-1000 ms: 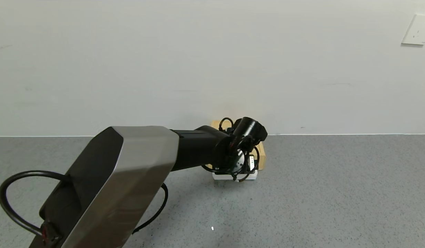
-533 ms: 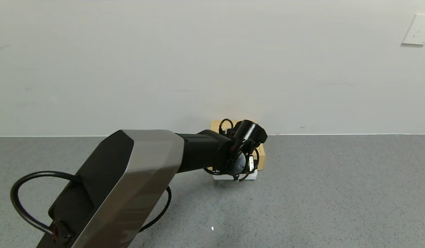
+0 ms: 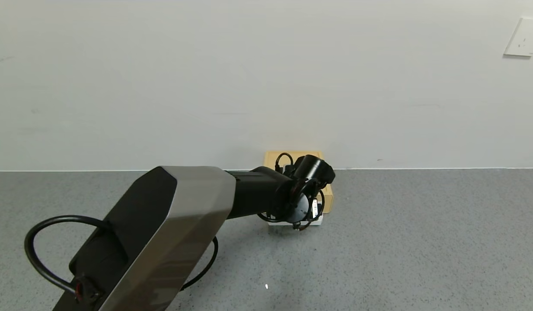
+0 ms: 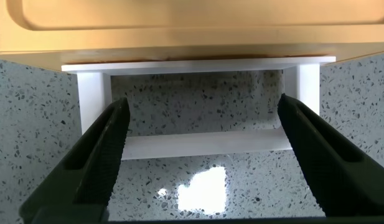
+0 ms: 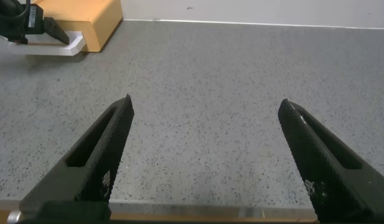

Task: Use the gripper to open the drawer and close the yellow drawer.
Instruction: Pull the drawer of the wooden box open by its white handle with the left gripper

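The yellow drawer (image 3: 328,194) sits in its flat yellow box against the wall, its white loop handle (image 3: 275,222) pointing toward me. In the left wrist view the drawer front (image 4: 179,31) fills the top and the handle's front bar (image 4: 198,143) lies across the floor. My left gripper (image 4: 203,102) is open, its fingertips (image 4: 111,134) just inside the handle's two side arms and touching nothing. In the head view the wrist hides the left gripper (image 3: 311,212). My right gripper (image 5: 206,101) is open and empty over bare floor, out of the head view.
The grey speckled floor (image 3: 422,242) spreads in front of the box and to its sides. The white wall (image 3: 249,86) stands directly behind it, with a socket plate (image 3: 525,36) high on the right. The right wrist view shows the box (image 5: 86,15) and handle (image 5: 48,48) far off.
My left arm has come down a little, and the white handle has stayed where it was. More of the box top shows behind the wrist.
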